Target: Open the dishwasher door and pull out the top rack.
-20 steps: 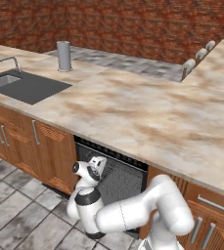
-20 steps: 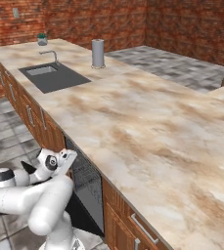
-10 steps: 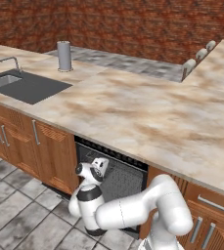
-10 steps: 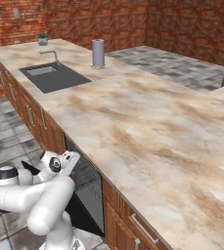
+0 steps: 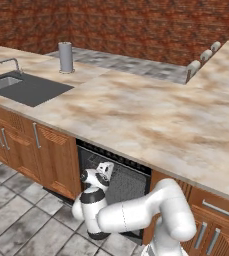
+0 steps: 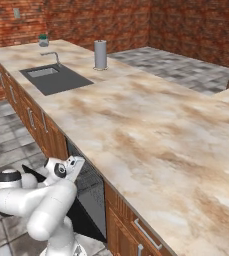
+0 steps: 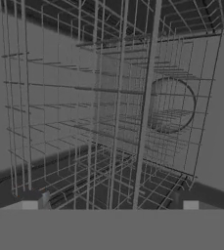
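Note:
The dishwasher door [image 6: 82, 220] is black and hangs open below the counter, partly hidden by my arm. Inside the dark opening sits the top rack [image 5: 125, 183], a grey thin-wire basket. In the right base view the top rack [image 6: 89, 176] shows as a few wires under the counter edge. My gripper [image 5: 104, 169] is at the left front of the opening, right in front of the rack. In the hand view the top rack [image 7: 113, 107] is very close, and my gripper [image 7: 111, 205] stands open with nothing between its fingers.
A marbled countertop [image 5: 151, 115] overhangs the dishwasher. Brown wooden cabinets [image 5: 51, 160] stand to its left and a drawer front [image 5: 218, 210] to its right. A sink [image 5: 26, 87] and a grey cylinder [image 5: 65, 56] are far left. Tiled floor [image 5: 26, 225] lies below.
My hand has moved a little to the right and closer to the dishwasher opening. The fingers have stayed open.

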Robot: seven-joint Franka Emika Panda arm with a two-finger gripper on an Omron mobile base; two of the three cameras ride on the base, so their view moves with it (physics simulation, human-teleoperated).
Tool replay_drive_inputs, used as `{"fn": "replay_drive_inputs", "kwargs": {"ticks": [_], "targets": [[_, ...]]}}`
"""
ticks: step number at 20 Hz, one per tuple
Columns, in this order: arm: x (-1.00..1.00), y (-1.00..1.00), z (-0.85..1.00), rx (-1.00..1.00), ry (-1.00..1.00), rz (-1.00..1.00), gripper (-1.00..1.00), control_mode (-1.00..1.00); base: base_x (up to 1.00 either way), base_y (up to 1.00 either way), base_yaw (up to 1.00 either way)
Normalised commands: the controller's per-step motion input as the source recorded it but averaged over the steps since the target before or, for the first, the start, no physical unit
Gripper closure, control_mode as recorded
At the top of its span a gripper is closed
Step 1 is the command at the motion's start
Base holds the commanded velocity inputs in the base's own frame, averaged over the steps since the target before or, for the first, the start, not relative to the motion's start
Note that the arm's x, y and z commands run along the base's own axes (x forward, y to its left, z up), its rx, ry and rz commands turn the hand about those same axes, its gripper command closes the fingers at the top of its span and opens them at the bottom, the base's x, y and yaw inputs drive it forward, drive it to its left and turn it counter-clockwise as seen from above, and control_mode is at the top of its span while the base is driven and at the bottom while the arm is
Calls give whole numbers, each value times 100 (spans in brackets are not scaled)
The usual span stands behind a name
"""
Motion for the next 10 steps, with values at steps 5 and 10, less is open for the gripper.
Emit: {"fn": "replay_drive_inputs", "kwargs": {"ticks": [5, 10], "targets": [[0, 15, -60, -26, -13, 0, -100, -100, 0, 0, 0], [0, 23, -62, -26, -12, 0, -100, -100, 0, 0, 0]]}}
